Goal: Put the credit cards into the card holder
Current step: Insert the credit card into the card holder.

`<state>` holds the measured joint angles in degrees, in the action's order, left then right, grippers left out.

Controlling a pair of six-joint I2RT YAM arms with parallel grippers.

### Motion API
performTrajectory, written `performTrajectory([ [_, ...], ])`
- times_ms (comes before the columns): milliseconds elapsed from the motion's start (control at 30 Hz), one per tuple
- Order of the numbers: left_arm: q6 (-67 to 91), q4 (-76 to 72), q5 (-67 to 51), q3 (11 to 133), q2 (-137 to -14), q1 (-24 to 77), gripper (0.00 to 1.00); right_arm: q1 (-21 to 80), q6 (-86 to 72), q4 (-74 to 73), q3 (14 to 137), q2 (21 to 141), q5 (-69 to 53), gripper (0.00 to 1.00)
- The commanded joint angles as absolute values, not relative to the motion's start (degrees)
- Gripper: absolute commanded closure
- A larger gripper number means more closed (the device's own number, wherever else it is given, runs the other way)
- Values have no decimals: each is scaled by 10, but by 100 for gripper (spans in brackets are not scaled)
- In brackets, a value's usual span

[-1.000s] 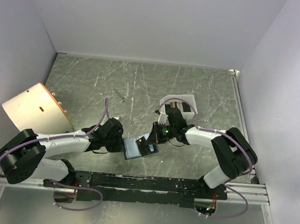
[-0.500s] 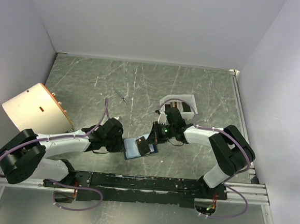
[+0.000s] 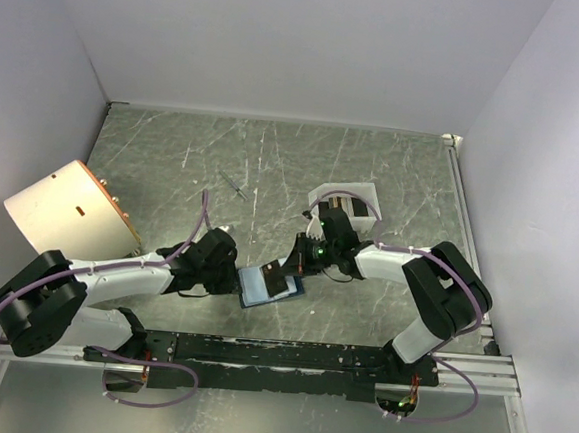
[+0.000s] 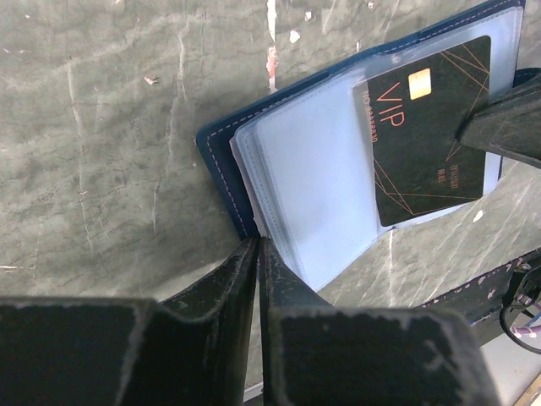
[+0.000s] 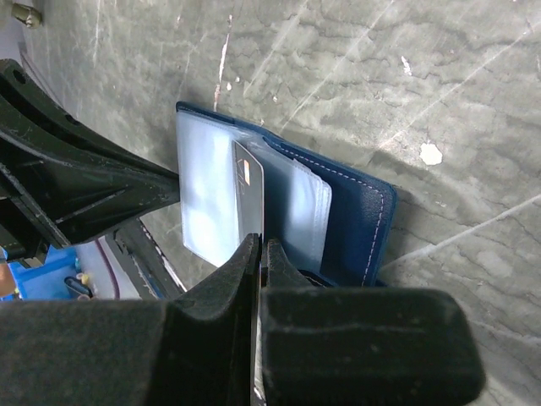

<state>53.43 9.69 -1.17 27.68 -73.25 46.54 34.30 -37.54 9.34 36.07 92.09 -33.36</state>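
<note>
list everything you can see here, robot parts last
card holder: 1, dark blue with pale clear sleeves, open on the table between the two arms
credit cards: several seen, one black with gold VIP print, at the holder's sleeves
white tray: 1, white, behind the right wrist
round white object: 1, white with a copper-coloured rim, left table edge
thin small item: 1, grey, mid-table, too small to identify
table: 1, grey-green, scratched
left end effector: 1, black, shut on the card holder's edge
right end effector: 1, black, shut on a credit card
</note>
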Motion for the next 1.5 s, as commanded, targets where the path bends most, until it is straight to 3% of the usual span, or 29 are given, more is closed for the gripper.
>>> performTrajectory([
  [0,530,123,4,259,-735,463,81,344,-385,109,345,934,-316,100],
  [1467,530,117,-3,261,-732,463,81,378,-490,187,283,907,-253,100],
])
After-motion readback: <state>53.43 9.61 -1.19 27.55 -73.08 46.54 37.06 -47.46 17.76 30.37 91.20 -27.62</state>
